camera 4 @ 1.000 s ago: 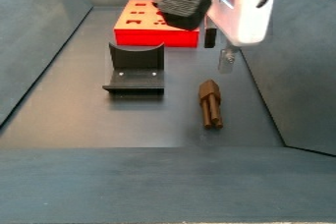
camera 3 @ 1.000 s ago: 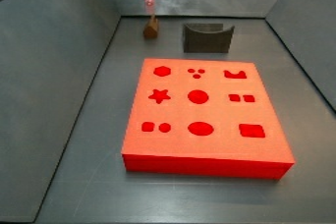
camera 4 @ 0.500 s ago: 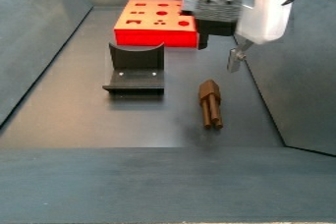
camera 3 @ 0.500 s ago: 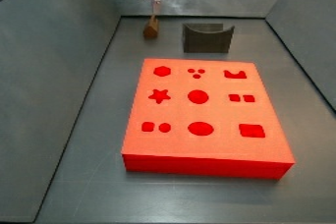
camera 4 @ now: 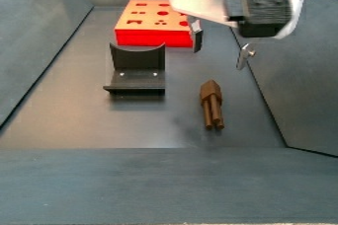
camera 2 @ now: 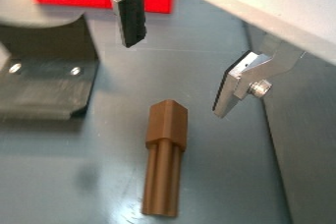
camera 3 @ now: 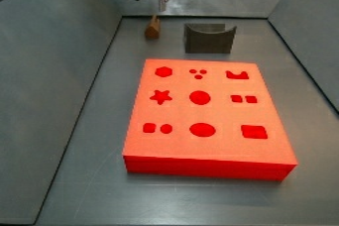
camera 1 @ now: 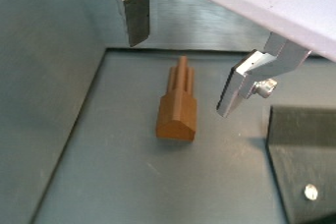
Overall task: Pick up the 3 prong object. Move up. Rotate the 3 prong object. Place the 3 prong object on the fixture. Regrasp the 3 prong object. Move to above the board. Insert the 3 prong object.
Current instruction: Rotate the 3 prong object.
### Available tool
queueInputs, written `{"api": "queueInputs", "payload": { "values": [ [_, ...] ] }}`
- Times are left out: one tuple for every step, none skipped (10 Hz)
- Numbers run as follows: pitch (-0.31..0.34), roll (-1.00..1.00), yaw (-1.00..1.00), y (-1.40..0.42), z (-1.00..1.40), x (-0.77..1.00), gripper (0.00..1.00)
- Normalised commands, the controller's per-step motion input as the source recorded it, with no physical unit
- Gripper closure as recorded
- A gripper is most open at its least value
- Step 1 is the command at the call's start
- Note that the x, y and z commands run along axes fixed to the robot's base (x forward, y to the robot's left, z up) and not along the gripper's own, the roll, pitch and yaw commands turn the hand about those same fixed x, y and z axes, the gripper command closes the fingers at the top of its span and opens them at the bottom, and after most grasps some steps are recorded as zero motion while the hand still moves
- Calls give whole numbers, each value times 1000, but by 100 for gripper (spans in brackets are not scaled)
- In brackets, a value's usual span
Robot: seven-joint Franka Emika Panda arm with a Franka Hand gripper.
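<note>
1. My gripper [camera 1: 184, 46] hangs above the 3 prong object [camera 1: 176, 101], fingers spread wide apart with nothing between them; in both wrist views the brown piece lies on the floor below the gap, touching neither pad.
2. One finger [camera 2: 129, 17] shows its dark pad; the other is a silver plate [camera 2: 237, 84] on the opposite side of the piece.
3. The 3 prong object [camera 4: 211, 104] lies flat on the dark floor, just beside the fixture [camera 4: 134, 68] but apart from it, on the side toward the sloping wall.
4. In a side view my gripper [camera 4: 218, 49] sits above and slightly beyond the piece, measured from the fixture.
5. The fixture [camera 2: 42, 66] stands upright on its base plate, nothing resting in it.
6. Beyond the fixture lies the board [camera 4: 157, 24], flat, its shaped holes all open [camera 3: 205, 114].
7. From the far side view, the brown piece [camera 3: 154, 30] lies beside the fixture [camera 3: 209, 38], behind the board.
</note>
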Motion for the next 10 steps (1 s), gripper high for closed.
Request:
{"api": "queueInputs", "payload": {
  "values": [
    [-33, 5, 1000, 0, -25, 44, 0],
    [-37, 5, 1000, 0, -25, 44, 0],
    [-42, 6, 1000, 0, -26, 44, 0],
    [-46, 7, 1000, 0, -26, 43, 0],
    [-57, 8, 1000, 0, -27, 42, 0],
    [-64, 9, 1000, -1, -27, 42, 0],
    [-84, 12, 1000, -1, -28, 41, 0],
    [-93, 14, 961, -1, -28, 40, 0],
    [-92, 13, 536, -2, -31, 36, 0],
    [-91, 13, 390, -2, -32, 35, 0]
  ]
}}
